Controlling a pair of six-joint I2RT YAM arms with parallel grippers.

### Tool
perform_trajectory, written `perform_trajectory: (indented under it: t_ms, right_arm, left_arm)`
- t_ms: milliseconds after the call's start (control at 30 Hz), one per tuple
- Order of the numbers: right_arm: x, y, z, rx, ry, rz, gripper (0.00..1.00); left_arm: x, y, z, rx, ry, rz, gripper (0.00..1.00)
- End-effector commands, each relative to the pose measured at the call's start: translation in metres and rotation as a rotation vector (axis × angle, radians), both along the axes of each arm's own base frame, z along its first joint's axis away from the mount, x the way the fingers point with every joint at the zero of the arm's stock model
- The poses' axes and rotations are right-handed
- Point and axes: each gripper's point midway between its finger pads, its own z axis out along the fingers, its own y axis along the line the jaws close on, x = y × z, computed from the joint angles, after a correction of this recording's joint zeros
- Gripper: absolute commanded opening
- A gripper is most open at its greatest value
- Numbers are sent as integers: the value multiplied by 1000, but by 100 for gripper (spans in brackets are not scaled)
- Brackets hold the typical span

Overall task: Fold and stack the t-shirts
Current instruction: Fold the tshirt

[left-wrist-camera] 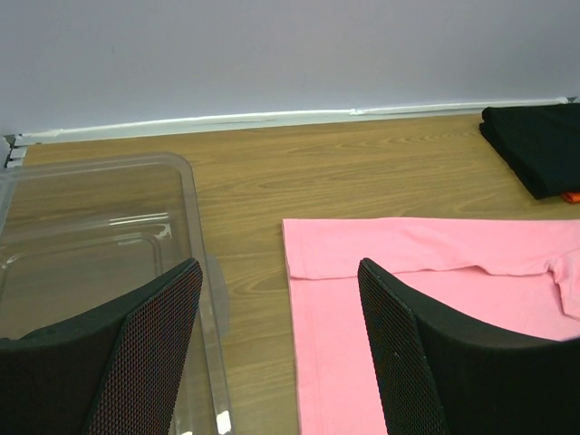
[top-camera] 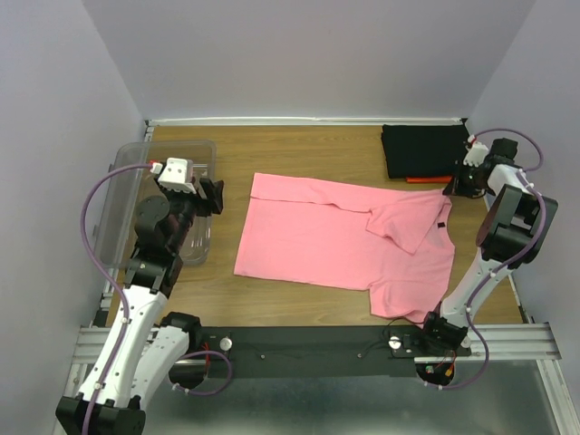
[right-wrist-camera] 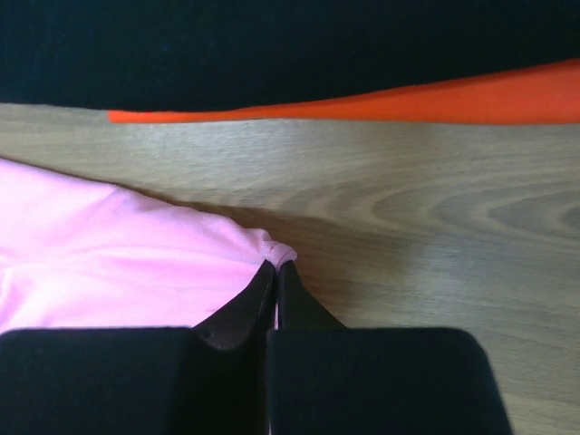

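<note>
**A:** Two things are asked: where is the garment lying, and by what is it held?

**B:** Toward the left of the table's middle, the lower hem of the pink t-shirt is seen lying flat. The garment is spread across the middle, with its upper right part already turned inward over the body.

**A:** And the pincers?

**B:** At the shirt's right border the right gripper is seen closed, with a puckered pinch of pink cloth caught between its tips. The left gripper is held wide apart and empty. It hangs over the gap between the clear tub at the left edge and the shirt's left border, and nothing is touched by it.

**A:** What is found farther back?

**B:** At the far right corner a folded black t-shirt is laid on an orange-red t-shirt, of which only a strip is shown. The stack lies just beyond the pinched border and is not touched by it.

**A:** How is the fold best carried out?

**B:** The pinch is judged thin and easily lost. The cloth should be lifted only enough to clear the wood, then drawn slowly leftward. The opposite border would best be pinned or taken by the free arm, so that the body is not dragged. The stack should be kept clear of during the lift, lest it be disturbed.
</note>
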Motion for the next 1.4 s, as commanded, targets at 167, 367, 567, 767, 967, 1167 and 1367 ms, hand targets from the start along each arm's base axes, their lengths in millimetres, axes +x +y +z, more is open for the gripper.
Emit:
perform_trajectory:
  t_ms: [167,367,567,767,967,1167,1367]
  right_arm:
    - [10,-20,-1,-59,-3,-51,11]
    - [7,-24,6,-93,-19,-52,25]
    - [-2,-22,39,-149,-95,-41,50]
    - [-33,33,52,-5,-174,141,61]
    - [-78,124,64,184,-240,461,63]
    - [-88,141,68,241,-227,508,62]
    - [-91,148,55,268,-189,524,62]
  left_arm:
    - [7,-5,-14,14,38,-24,78]
    - [18,-14,-35,4,111,-56,78]
    - [51,-37,-48,-21,238,-123,72]
    - [103,-73,-95,77,444,-162,70]
    - [152,-90,-143,176,584,-139,70]
    - [183,-85,-175,231,646,-61,70]
    - [207,-78,-208,282,723,4,69]
